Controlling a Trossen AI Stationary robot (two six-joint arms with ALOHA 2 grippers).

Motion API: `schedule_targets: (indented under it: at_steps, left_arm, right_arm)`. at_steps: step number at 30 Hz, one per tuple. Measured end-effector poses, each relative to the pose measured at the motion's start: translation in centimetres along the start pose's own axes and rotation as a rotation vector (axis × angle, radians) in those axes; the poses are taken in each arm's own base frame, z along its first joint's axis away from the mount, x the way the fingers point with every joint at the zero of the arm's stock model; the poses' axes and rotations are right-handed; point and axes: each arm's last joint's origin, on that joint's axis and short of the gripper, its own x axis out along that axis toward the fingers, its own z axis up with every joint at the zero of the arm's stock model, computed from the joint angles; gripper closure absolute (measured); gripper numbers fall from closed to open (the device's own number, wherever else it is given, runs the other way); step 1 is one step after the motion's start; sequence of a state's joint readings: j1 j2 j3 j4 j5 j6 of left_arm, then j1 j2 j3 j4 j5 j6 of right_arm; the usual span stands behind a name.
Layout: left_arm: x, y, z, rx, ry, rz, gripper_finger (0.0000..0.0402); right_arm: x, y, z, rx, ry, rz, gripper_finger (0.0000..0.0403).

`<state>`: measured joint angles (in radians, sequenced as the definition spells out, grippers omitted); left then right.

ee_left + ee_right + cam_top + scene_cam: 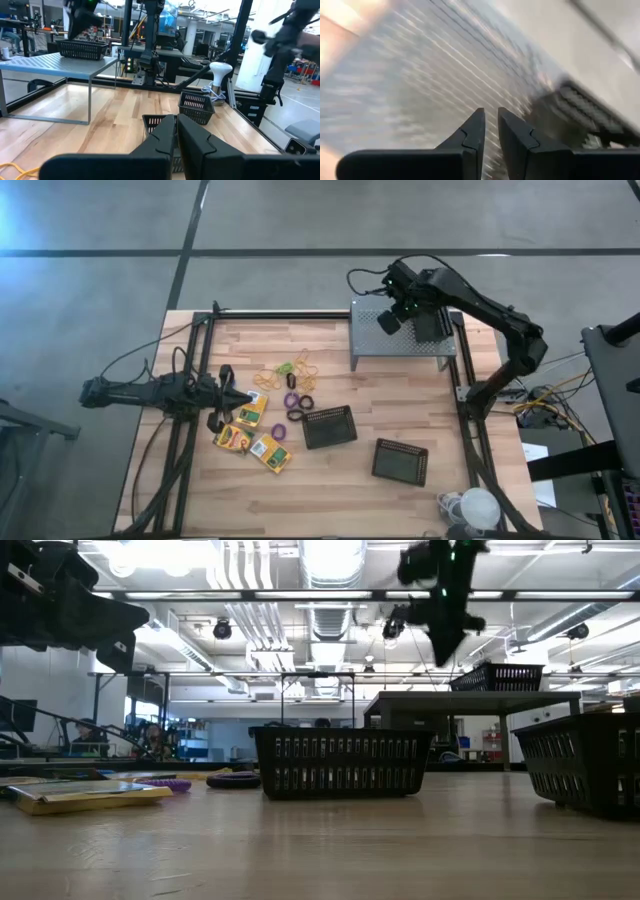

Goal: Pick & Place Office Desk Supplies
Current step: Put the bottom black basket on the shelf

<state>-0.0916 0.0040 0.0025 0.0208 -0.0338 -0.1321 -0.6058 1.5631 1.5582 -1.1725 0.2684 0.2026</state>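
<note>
1. High view: 3 crayon boxes (249, 414) lie flat in a cluster at the table's (400, 500) left-centre. Their long axes differ, the 2 lower ones slanted, the upper one nearly straight up the picture. A loose pile of rubber bands (291, 372) sits above them; its count cannot be told. About 5 small rings (292, 401) lie between the bands and the nearest bin (329, 426). That bin is slightly tilted. A 2nd bin (400, 461) lies to its lower right, apart from it. A 3rd bin (432, 325) stands on the stand (375, 345) at the far edge. The left gripper (243, 398) points right, just above the boxes, fingers clenched on nothing. The right gripper (388, 323) hangs over the stand beside the 3rd bin. Bare wood lies open right of the bins and along the near edge.

2. Low view: 2 bins stand on the wood, one centre (340, 762), one cut by the right edge (585, 765). The 3rd (500, 677) sits on the stand behind. A box (85, 794) lies flat at left, with 2 rings (232, 779) beyond it. The near wood is open.

3. Left wrist view: its fingers (162, 137) are pressed together, empty, aimed at the 2 bins (196, 105).

4. Right wrist view: the fingers (476, 131) stand a narrow slit apart, gripping nothing, over the stand's blurred perforated top, with the bin (580, 107) ahead.
</note>
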Motion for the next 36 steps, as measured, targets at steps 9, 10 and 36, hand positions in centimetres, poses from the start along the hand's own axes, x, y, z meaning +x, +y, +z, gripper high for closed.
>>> schedule_targets:
  at_steps: [9,10,36]
  left_arm:
    - [0.0,0.0,0.0,0.001,0.0,0.0,0.0374]
    - [0.0,0.0,0.0,0.0,0.0,0.0,0.0374]
    - [0.9,0.0,1.0,-0.084,-0.095,0.051,0.0374]
  right_arm:
    - [-3.1,10.5,-7.0,-0.305,-0.245,0.288,0.0353]
    - [-3.0,11.3,-8.2,-0.322,-0.222,0.317,0.0353]
    - [1.4,14.2,-25.7,-0.631,0.245,0.627,0.023]
